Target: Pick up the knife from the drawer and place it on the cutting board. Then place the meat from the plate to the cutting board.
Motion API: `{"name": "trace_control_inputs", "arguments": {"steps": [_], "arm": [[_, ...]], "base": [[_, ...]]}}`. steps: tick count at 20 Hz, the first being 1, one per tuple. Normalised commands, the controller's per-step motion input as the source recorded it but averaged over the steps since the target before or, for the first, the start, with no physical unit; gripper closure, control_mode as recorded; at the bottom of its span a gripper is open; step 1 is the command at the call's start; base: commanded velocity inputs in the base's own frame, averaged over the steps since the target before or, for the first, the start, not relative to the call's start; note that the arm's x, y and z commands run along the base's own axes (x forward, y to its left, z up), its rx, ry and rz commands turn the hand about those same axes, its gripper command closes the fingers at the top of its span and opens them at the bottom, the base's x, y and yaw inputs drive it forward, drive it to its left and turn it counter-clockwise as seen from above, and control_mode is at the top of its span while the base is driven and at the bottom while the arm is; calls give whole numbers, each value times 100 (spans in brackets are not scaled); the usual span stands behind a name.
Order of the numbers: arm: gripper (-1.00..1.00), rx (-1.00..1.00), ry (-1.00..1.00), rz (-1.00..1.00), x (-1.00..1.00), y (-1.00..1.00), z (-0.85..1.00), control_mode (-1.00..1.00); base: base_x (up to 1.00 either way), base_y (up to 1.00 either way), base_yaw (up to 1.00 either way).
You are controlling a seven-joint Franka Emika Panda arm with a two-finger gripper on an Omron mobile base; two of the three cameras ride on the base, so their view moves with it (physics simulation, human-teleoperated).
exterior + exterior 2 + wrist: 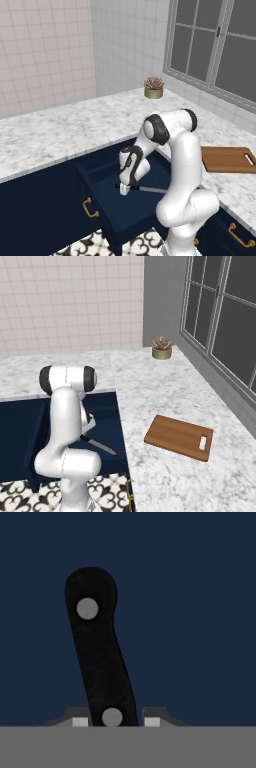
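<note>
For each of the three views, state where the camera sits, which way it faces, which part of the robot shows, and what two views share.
Left base view: behind-left, looking over the arm into the drawer.
Right base view: behind-right, facing the counter and cutting board.
Hand view: on the hand, looking down at the knife handle between the gripper fingertips.
Shared: both base views show the plant and the board.

Potted succulent (154, 87): reddish rosette in a squat brass-yellow pot, standing upright on the counter near the corner, just below the window. Counter (55, 132): white-grey marble, wrapping in an L around the corner where the pot is sitting. Window (215, 45): grey-framed, dark panes, running along the wall beside the pot. Wall tiles (42, 50): pale square tiles, rising behind the pot. Cabinet door (235, 235): navy with a brass handle, sitting under the counter, well apart from the pot. Floor (90, 247): black-and-white patterned tile, lying far below the pot.
</note>
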Motion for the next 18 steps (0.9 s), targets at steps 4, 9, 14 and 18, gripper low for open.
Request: {"name": "trace_control_inputs", "arguments": {"steps": [4,9,14,18], "arm": [[100,0,0,0,-68,4,36,-100],[100,-1,-3,0,-66,21,95,-100],[100,-8,-18,0,-36,41,100,-100],[100,-9,-14,1,-24,41,100,-100]], "base": [[0,0,0],[0,0,0],[0,0,0],[0,0,0]]}}
